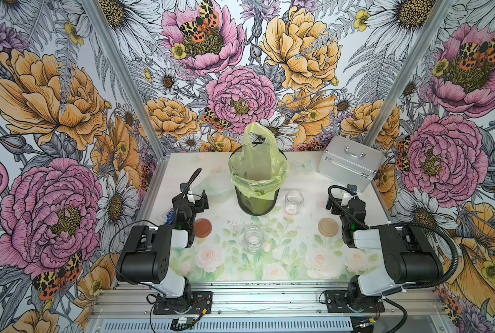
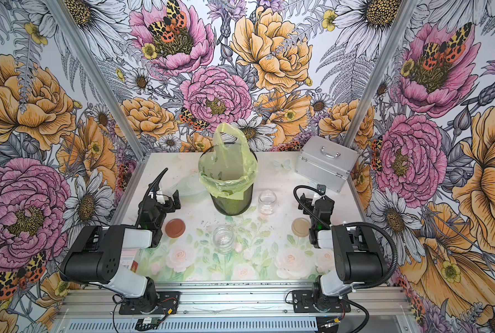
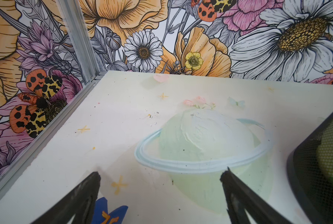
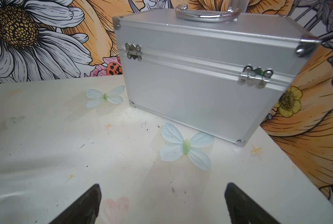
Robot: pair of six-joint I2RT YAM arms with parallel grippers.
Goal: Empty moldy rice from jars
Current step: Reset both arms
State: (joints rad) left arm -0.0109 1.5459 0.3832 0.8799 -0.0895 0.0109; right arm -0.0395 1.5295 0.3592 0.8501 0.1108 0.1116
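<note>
Your left gripper [image 3: 162, 172] and right gripper [image 4: 163, 185] both stand wide open, holding nothing. The front jar [image 1: 253, 239] stands lidless before the bin [image 1: 255, 199]. The far jar [image 1: 293, 201], lidless too, stands just right of the bin (rice inside either is too faint to tell).

Left arm [image 1: 142, 262], right arm [image 1: 413, 259]: black housings, white links; ribbed black cable [image 1: 193, 177]; tapered black tool fingers [image 3: 80, 199].

Both top views look steeply down from the front onto the whole counter [image 1: 306, 184]; low wrist cameras face the printed planet [image 3: 161, 163], left, and silver case [image 4: 200, 87], right.
</note>
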